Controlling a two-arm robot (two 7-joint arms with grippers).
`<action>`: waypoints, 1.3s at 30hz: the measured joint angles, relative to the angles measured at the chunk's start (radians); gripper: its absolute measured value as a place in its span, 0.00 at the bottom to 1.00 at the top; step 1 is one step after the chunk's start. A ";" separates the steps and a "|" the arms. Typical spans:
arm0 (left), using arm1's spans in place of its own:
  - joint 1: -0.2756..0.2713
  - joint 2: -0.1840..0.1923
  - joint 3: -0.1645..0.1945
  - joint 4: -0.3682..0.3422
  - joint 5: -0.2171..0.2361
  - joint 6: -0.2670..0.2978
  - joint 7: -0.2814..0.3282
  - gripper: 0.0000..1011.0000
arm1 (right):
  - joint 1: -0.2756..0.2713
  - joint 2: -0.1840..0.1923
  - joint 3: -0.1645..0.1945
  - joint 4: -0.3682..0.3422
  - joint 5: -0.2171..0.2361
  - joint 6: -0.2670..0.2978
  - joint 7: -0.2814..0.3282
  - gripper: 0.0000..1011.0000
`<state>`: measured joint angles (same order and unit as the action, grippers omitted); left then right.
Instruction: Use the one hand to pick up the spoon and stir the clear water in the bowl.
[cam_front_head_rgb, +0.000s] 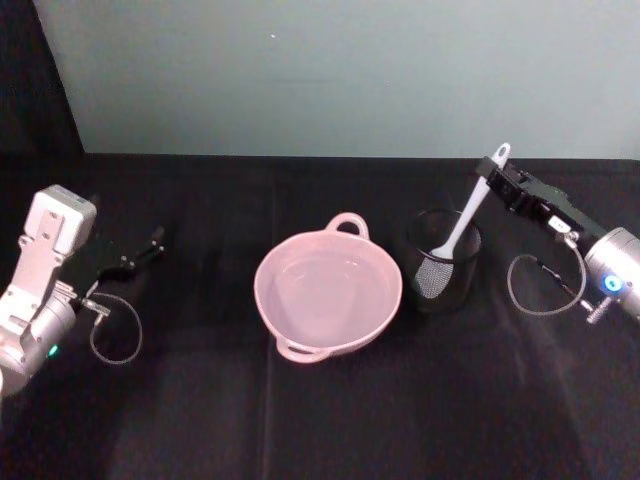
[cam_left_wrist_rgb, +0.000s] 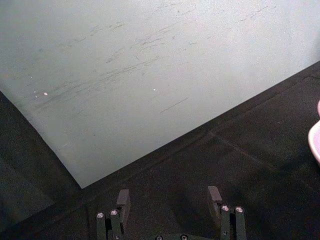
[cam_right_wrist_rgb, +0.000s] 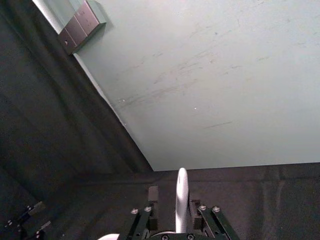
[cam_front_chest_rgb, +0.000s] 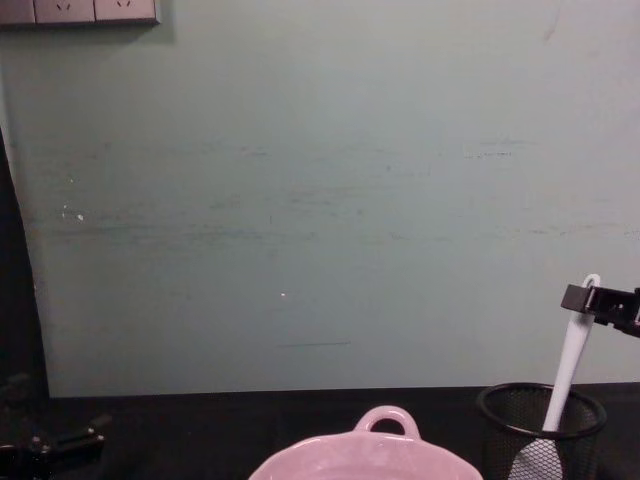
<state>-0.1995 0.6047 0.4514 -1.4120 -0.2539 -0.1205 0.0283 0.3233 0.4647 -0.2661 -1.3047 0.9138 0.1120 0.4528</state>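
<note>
Early stage — nothing stirred yet. Spoon (cam_front_head_rgb: 468, 215) stands tilted in the mesh cup (cam_front_head_rgb: 443, 262), just right of the bowl (cam_front_head_rgb: 328, 290); water (cam_front_head_rgb: 325, 285) lies still. Right hand (cam_front_head_rgb: 494, 180) is at the spoon's upper handle, fingers either side — whether clamped, cannot tell. Lift, carry and stir remain. Left hand (cam_left_wrist_rgb: 170, 202) parked open, well left of the bowl.

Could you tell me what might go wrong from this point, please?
The right gripper straddles the spoon high up, just below its tip, so the spoon could pivot when lifted. Its scoop sits deep in the mesh cup; pulling out at an angle might tip the cup. The bowl sits close beside the cup, so a swinging spoon could hit its rim.
</note>
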 joint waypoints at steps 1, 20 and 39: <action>0.000 0.000 0.000 0.000 0.000 0.000 0.000 1.00 | 0.000 0.000 0.000 0.000 0.000 0.000 0.000 0.38; 0.000 0.000 0.000 0.000 0.000 0.000 0.000 1.00 | 0.000 0.000 0.001 -0.001 -0.002 0.000 0.000 0.94; 0.000 0.000 0.000 0.000 0.000 0.000 0.000 1.00 | -0.057 0.095 -0.028 -0.088 -0.220 -0.106 -0.102 0.99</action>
<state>-0.1995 0.6047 0.4514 -1.4120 -0.2539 -0.1205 0.0283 0.2665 0.5594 -0.2938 -1.3927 0.6937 0.0064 0.3503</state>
